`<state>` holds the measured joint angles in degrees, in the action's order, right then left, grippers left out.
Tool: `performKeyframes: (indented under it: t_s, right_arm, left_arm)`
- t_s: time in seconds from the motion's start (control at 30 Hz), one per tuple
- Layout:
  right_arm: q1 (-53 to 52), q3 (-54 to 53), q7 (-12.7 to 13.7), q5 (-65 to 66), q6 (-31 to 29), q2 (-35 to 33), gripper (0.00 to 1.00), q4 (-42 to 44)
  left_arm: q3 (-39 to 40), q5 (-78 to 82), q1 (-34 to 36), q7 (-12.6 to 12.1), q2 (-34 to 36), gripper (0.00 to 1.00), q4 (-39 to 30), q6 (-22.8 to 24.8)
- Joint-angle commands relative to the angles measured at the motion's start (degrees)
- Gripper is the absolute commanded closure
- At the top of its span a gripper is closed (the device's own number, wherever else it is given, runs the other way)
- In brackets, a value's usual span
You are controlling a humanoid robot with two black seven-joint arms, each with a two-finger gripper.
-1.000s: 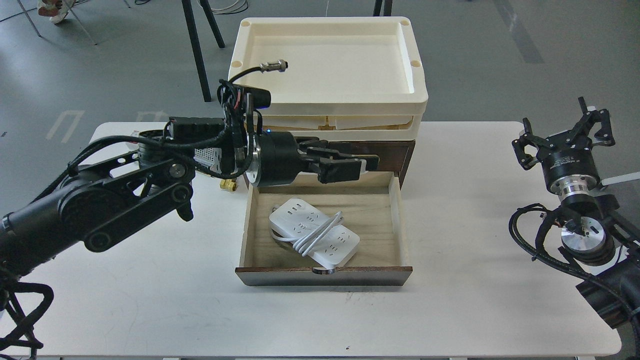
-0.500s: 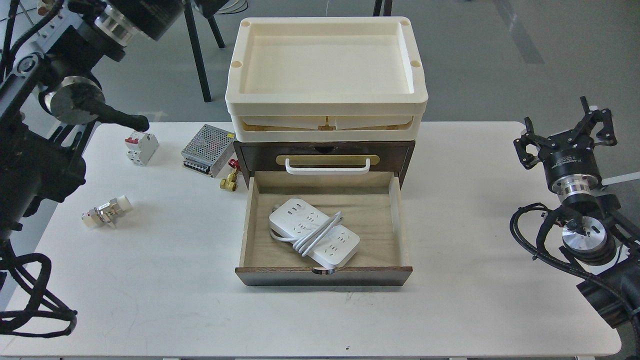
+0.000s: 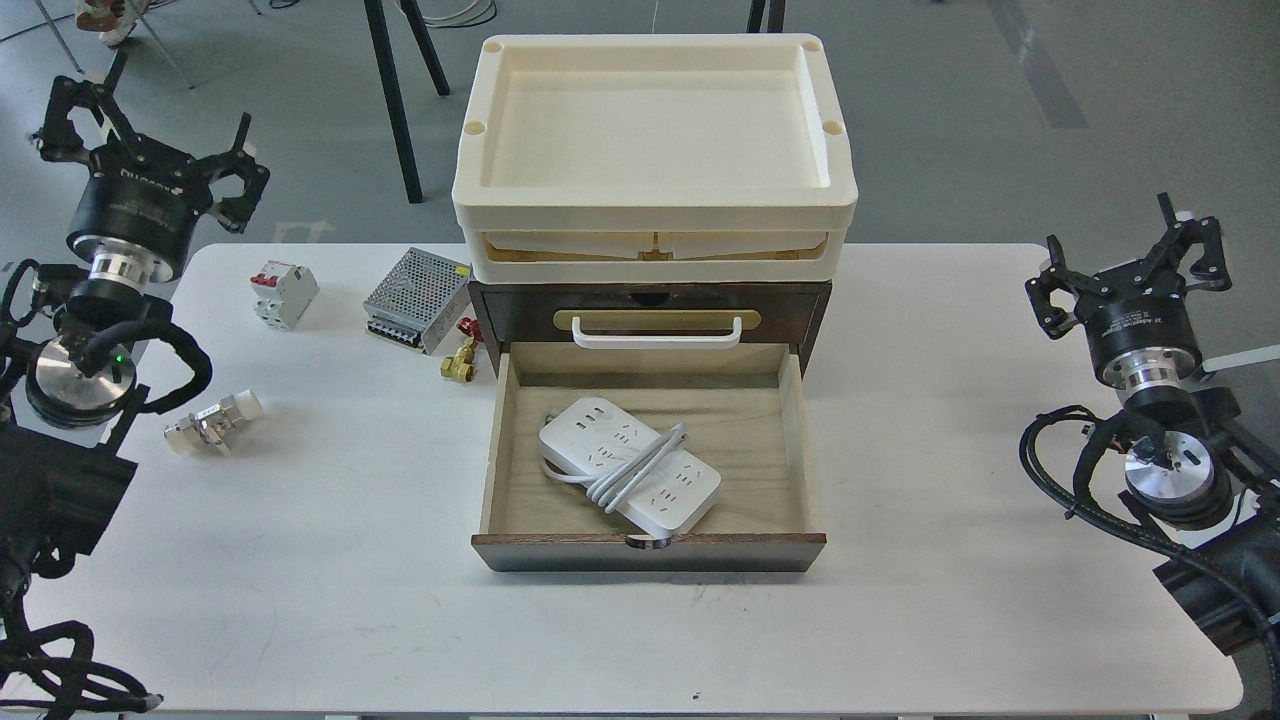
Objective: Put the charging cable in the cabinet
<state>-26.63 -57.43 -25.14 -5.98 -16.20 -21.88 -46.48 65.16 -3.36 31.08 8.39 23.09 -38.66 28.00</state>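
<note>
- Near the worktop's middle, the cabinet's [image 3: 650, 300] one pulled-out drawer [image 3: 650, 550] holds the single charging cable [image 3: 630, 466], lying flat, long axis diagonal from far-left to near-right, cord wrapped across its middle.
- Left side: one fitting [image 3: 213, 420], one brass valve [image 3: 458, 362], one breaker [image 3: 284, 292], one perforated metal box [image 3: 416, 298].
- Right claw [image 3: 1135, 268], at the right edge, fingers spread, holds nothing.
- Left claw [image 3: 150, 160], off the far-left corner, likewise spread and empty.
- Two cream trays [image 3: 650, 210], seemingly, top the cabinet.
</note>
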Motion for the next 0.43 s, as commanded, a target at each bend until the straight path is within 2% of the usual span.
performKeyframes:
  t_s: [0.0, 0.4]
  right_arm:
    - [-0.2, 0.0, 0.1, -0.1, 0.0, 0.0, 0.00, 0.3]
    - [-0.4, 0.1, -0.1, -0.1, 0.3, 0.0, 0.00, -0.3]
  left_arm:
    - [-0.6, 0.0, -1.6, 0.4, -2.1, 0.01, 0.3, 0.0]
    - [-0.5, -0.2, -1.7, 1.5, -4.4, 0.01, 0.3, 0.0]
